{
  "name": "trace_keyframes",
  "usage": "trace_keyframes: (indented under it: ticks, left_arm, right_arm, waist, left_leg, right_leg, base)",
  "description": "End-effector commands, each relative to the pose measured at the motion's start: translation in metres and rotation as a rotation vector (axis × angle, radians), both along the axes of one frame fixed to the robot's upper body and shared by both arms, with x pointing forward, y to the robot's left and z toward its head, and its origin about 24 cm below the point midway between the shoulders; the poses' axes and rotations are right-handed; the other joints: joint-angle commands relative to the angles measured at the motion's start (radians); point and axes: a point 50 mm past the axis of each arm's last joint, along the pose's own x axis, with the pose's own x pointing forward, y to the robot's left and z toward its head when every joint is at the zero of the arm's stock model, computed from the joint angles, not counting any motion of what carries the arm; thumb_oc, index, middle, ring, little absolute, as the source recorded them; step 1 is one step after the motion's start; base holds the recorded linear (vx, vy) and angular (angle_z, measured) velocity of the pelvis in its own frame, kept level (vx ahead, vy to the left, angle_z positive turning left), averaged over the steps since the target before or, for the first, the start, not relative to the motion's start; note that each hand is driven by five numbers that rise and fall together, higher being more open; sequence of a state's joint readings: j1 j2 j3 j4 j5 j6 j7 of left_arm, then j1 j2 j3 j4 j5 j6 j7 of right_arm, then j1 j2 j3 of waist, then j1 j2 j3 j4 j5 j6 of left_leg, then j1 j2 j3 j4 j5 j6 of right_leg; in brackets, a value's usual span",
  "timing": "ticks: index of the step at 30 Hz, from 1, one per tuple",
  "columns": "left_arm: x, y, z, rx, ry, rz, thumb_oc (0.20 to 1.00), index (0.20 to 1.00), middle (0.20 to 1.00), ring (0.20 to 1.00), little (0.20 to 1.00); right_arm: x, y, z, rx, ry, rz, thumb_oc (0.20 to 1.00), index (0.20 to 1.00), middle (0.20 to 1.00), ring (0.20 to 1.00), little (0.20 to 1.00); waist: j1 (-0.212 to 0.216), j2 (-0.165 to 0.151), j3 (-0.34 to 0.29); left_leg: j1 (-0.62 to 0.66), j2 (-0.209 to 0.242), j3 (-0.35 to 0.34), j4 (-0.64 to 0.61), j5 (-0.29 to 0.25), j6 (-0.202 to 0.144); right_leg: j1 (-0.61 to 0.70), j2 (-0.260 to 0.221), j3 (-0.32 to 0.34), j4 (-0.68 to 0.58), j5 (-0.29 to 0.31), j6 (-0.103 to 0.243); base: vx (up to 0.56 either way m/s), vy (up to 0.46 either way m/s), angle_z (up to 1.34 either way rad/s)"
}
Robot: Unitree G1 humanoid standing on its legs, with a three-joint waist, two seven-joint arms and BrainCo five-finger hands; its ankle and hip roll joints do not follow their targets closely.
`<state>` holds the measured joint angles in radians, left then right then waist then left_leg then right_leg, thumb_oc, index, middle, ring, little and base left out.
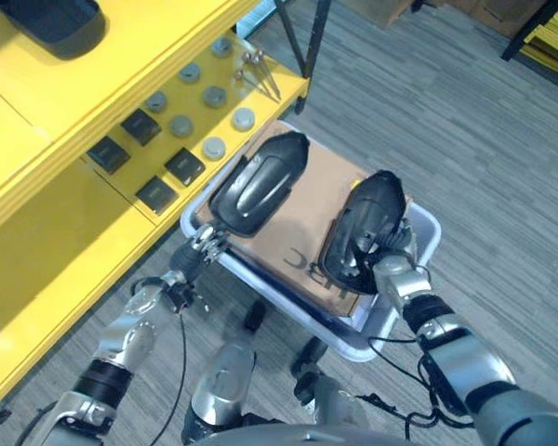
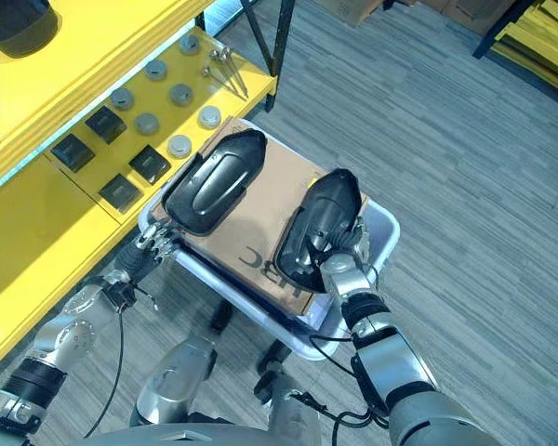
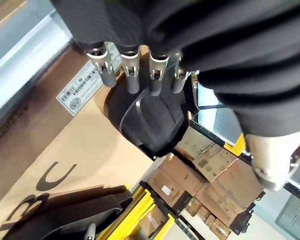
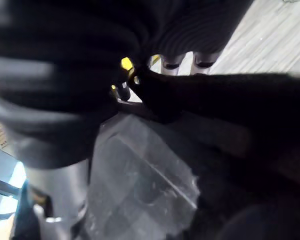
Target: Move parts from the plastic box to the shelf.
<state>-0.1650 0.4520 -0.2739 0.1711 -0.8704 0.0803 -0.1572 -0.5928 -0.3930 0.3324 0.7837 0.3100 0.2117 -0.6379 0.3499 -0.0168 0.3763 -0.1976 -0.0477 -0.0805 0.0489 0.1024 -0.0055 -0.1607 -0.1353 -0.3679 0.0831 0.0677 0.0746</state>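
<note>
Two black parts lie on cardboard (image 1: 298, 218) atop the plastic box (image 1: 426, 228), beside the yellow shelf (image 1: 93, 111). Your right hand (image 1: 391, 255) rests with open fingers against the right part (image 1: 363, 228). Your left hand (image 1: 203, 246) reaches the left part (image 1: 260, 181) at its near edge, fingers (image 3: 132, 75) straight against it. Small pieces sit on the shelf's lower level.

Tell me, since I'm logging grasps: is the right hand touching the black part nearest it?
Touching. In the left eye view the right hand rests open against the near end of the black part lying on the cardboard.
</note>
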Motion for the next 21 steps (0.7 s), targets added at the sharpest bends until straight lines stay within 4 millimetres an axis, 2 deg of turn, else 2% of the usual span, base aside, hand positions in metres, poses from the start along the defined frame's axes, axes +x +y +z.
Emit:
trace_keyframes:
  ticks: [1, 14, 21]
  left_arm:
    - [-0.001, 0.001, 0.012, -0.046, -0.077, 0.028, 1.0, 1.0, 1.0, 1.0, 1.0]
    - [-0.004, 0.0, 0.009, -0.072, -0.077, 0.065, 1.0, 1.0, 1.0, 1.0, 1.0]
    - [-0.004, 0.0, 0.009, -0.068, -0.074, 0.07, 1.0, 1.0, 1.0, 1.0, 1.0]
  right_arm:
    - [0.0, 0.006, 0.002, -0.003, -0.047, 0.027, 1.0, 1.0, 1.0, 1.0, 1.0]
    - [-0.018, 0.016, -0.018, -0.001, -0.016, 0.104, 1.0, 1.0, 1.0, 1.0, 1.0]
    - [-0.017, 0.021, -0.016, 0.009, -0.023, 0.116, 1.0, 1.0, 1.0, 1.0, 1.0]
  waist:
    - [0.002, -0.029, -0.022]
    - [-0.026, -0.023, -0.017]
    - [-0.028, -0.024, -0.018]
  left_leg:
    - [-0.072, -0.014, -0.044, 0.015, -0.047, 0.011]
    - [-0.075, -0.007, -0.018, 0.015, -0.045, 0.009]
    - [-0.081, -0.007, -0.015, 0.019, -0.045, 0.008]
  right_leg:
    - [0.107, -0.082, 0.048, -0.068, 0.012, 0.116]
    - [0.097, -0.083, 0.067, -0.07, 0.016, 0.117]
    - [0.092, -0.083, 0.069, -0.067, 0.015, 0.117]
  base:
    - [-0.04, 0.054, -0.03]
    - [-0.01, 0.012, -0.06]
    - [0.0, 0.0, 0.0]
